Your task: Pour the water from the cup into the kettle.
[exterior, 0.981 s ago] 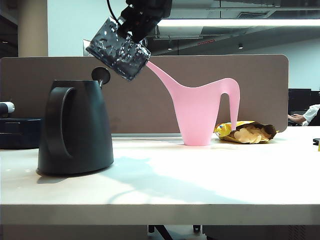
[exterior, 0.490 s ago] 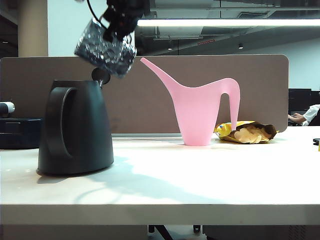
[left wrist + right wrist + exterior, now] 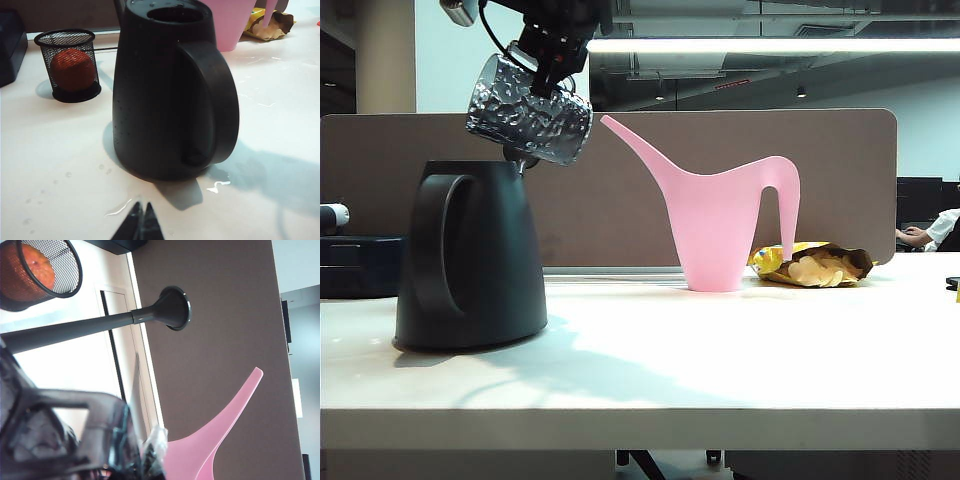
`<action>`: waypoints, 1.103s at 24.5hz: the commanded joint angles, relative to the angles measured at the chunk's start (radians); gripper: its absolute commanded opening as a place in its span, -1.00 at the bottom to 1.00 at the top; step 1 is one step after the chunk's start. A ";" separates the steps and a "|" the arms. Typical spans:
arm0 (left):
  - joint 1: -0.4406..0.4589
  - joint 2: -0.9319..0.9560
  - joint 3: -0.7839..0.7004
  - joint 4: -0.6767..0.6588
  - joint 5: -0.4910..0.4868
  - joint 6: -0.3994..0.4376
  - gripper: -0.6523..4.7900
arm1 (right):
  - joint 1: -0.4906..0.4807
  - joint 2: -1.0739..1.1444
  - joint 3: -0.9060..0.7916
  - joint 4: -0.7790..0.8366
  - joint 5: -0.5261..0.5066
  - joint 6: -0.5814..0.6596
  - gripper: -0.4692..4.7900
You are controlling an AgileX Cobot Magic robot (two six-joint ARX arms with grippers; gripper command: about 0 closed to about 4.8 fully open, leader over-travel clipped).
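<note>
Cup (image 3: 530, 110) now tipped further over kettle (image 3: 470, 255).

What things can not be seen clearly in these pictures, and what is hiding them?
- Water level in the cup: exterior view, the dimpled wall blurs it.
- Inside of the kettle: exterior view, the opaque black wall hides it.
- Right gripper fingertips: exterior view, dark and partly hidden by the cup; it grips the cup's handle.
- Left gripper: left wrist view, only the shut tips show at the bottom edge.
</note>
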 commanded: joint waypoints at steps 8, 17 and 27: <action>0.000 0.001 0.003 0.001 0.001 -0.032 -0.78 | 0.012 0.027 0.022 0.026 0.053 -0.100 -0.86; 0.000 0.001 0.003 0.001 0.001 -0.060 -0.78 | 0.039 0.027 0.023 0.085 0.077 -0.182 -0.86; 0.000 0.001 0.003 0.001 0.001 -0.060 -0.78 | 0.042 0.031 0.023 0.114 0.075 -0.262 -0.86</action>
